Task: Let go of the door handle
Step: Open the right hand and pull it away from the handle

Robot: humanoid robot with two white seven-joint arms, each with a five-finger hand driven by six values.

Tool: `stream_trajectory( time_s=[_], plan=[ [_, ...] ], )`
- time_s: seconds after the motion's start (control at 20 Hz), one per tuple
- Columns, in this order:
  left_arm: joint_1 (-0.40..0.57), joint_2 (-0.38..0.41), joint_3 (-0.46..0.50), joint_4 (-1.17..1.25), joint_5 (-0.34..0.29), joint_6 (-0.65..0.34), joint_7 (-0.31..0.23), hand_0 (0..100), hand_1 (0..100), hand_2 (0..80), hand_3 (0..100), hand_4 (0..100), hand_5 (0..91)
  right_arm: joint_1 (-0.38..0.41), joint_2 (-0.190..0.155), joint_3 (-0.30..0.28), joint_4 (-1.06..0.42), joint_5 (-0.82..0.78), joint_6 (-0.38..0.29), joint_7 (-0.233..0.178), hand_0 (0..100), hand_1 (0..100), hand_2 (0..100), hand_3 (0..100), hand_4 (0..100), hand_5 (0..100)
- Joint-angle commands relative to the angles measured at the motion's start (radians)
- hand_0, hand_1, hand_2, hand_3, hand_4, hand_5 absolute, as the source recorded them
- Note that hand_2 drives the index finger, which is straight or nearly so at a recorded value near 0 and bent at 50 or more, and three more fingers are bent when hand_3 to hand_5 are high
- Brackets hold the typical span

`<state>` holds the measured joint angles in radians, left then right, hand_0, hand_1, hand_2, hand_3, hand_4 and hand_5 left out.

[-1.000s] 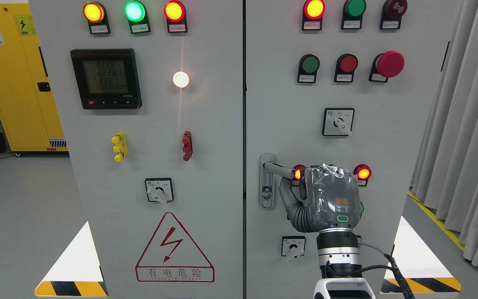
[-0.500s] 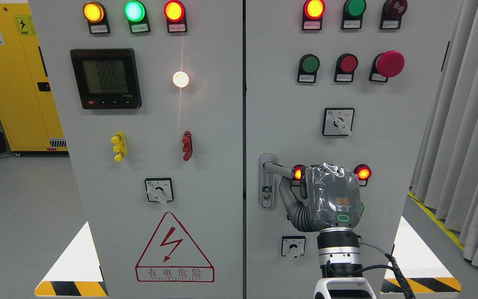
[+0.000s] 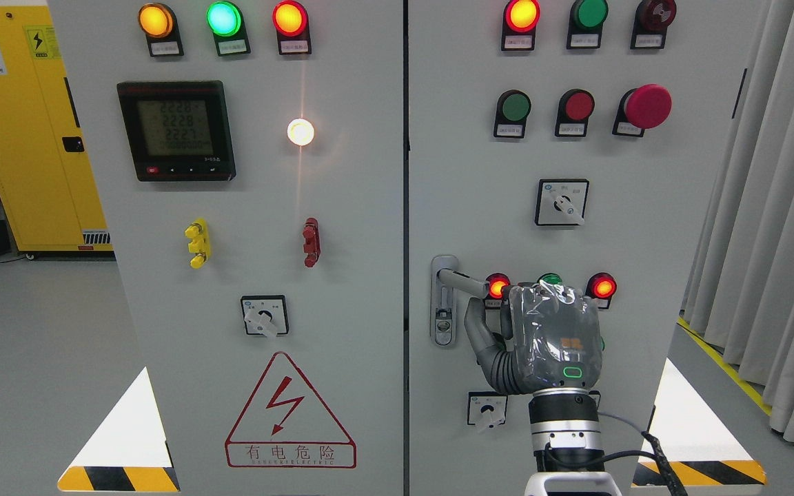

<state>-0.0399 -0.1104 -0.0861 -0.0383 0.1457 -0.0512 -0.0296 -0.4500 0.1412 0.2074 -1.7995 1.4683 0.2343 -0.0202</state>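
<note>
On the right cabinet door, low near its left edge, the door handle juts out from a grey lock plate, its lever pointing right and slightly down. Just below and to the right of the lever sits the right robot hand, wrapped in clear film, its arm coming up from the bottom edge right of the middle. Its thumb reaches up toward the lever's underside; the other fingers are hidden behind the back of the hand, so whether it grips the lever or hangs free of it cannot be told. Behind the hand, three lamps line up: a lit red lamp, a green lamp peeking over the knuckles, and another red lamp. A rotary switch sits just beside the wrist, another selector switch higher up. Far left stands a yellow cabinet; grey curtains hang at the right.
</note>
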Motion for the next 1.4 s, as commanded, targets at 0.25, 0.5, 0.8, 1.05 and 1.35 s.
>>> stream_trajectory(
  time_s=[0.25,0.5,0.8,1.05,1.35],
  plan=[
    [0.000,0.000,0.000,0.000,0.000,-0.001,0.000,12,56,0.0,0,0,0.0,0.099,-0.005,-0.008,-0.095,-0.045,-0.004,-0.024,59,31,87,100,99,100],
    [0.000,0.000,0.000,0.000,0.000,0.001,0.000,12,56,0.0,0,0,0.0,0.157,-0.005,-0.135,-0.153,-0.080,-0.142,-0.050,57,32,77,100,93,91],
    [0.000,0.000,0.000,0.000,0.000,-0.001,0.000,12,56,0.0,0,0,0.0,0.218,-0.002,-0.259,-0.182,-0.163,-0.318,-0.055,52,36,46,61,65,54],
    [0.000,0.000,-0.001,0.000,0.000,0.001,0.000,12,56,0.0,0,0,0.0,0.221,-0.005,-0.318,-0.181,-0.241,-0.417,-0.086,54,37,26,33,35,23],
    [0.000,0.000,-0.001,0.000,0.000,-0.001,0.000,12,56,0.0,0,0,0.0,0.221,-0.003,-0.329,-0.175,-0.286,-0.498,-0.121,61,35,9,11,11,2]
  ],
)
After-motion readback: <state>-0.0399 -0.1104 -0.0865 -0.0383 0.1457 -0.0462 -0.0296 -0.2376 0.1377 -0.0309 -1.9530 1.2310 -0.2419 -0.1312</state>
